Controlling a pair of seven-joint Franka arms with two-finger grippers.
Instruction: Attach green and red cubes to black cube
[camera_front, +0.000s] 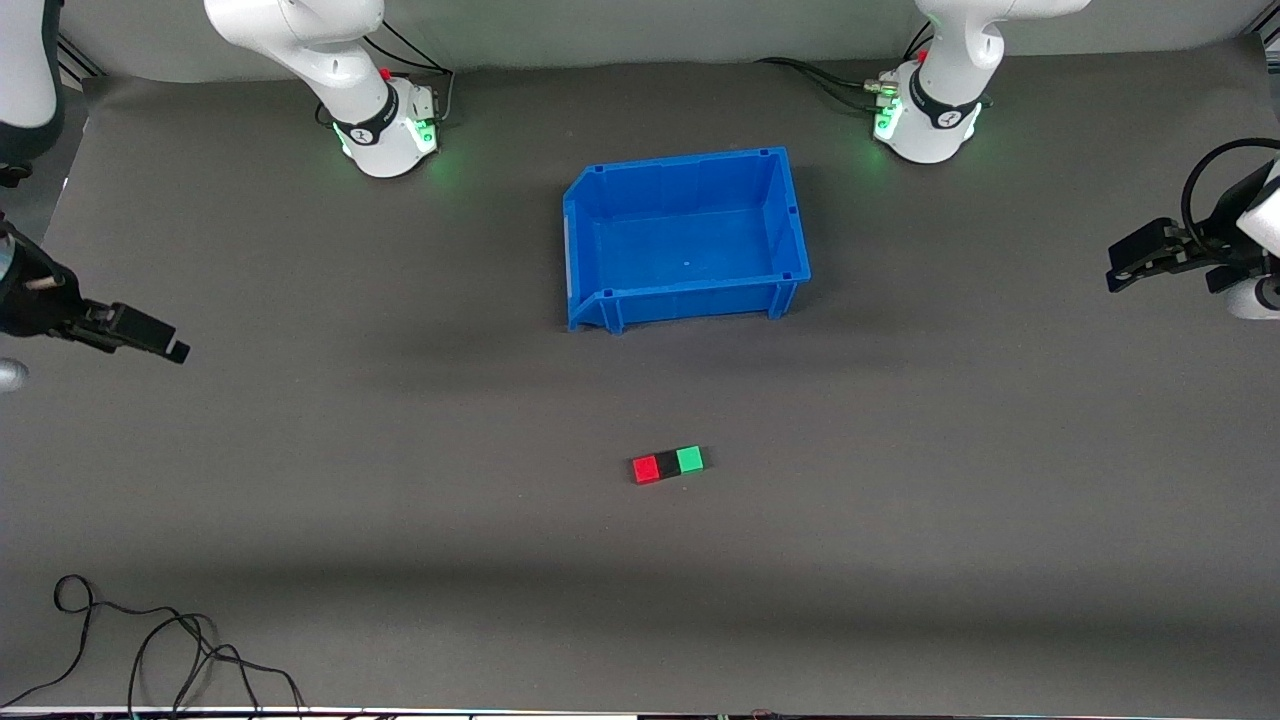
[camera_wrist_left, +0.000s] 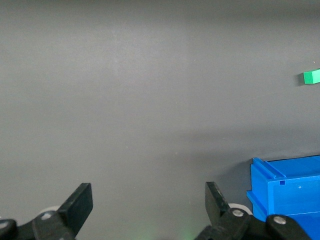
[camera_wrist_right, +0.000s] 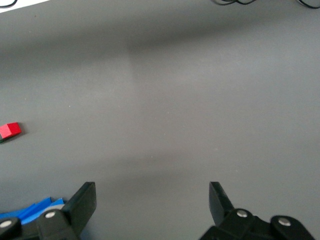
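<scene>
Three tiny cubes lie in one touching row on the dark mat, nearer to the front camera than the blue bin. The black cube (camera_front: 667, 463) is in the middle, with the red cube (camera_front: 645, 469) on its side toward the right arm's end and the green cube (camera_front: 690, 459) toward the left arm's end. The left wrist view catches the green cube (camera_wrist_left: 312, 76) at its edge, and the right wrist view catches the red cube (camera_wrist_right: 10, 131). My left gripper (camera_front: 1130, 268) (camera_wrist_left: 149, 197) hangs open and empty over the table's left-arm end. My right gripper (camera_front: 170, 345) (camera_wrist_right: 152, 197) hangs open and empty over the right-arm end.
A blue bin (camera_front: 686, 238), empty, stands mid-table between the cube row and the arm bases; its corner shows in the left wrist view (camera_wrist_left: 287, 192). Loose black cables (camera_front: 150, 640) lie near the table's front edge toward the right arm's end.
</scene>
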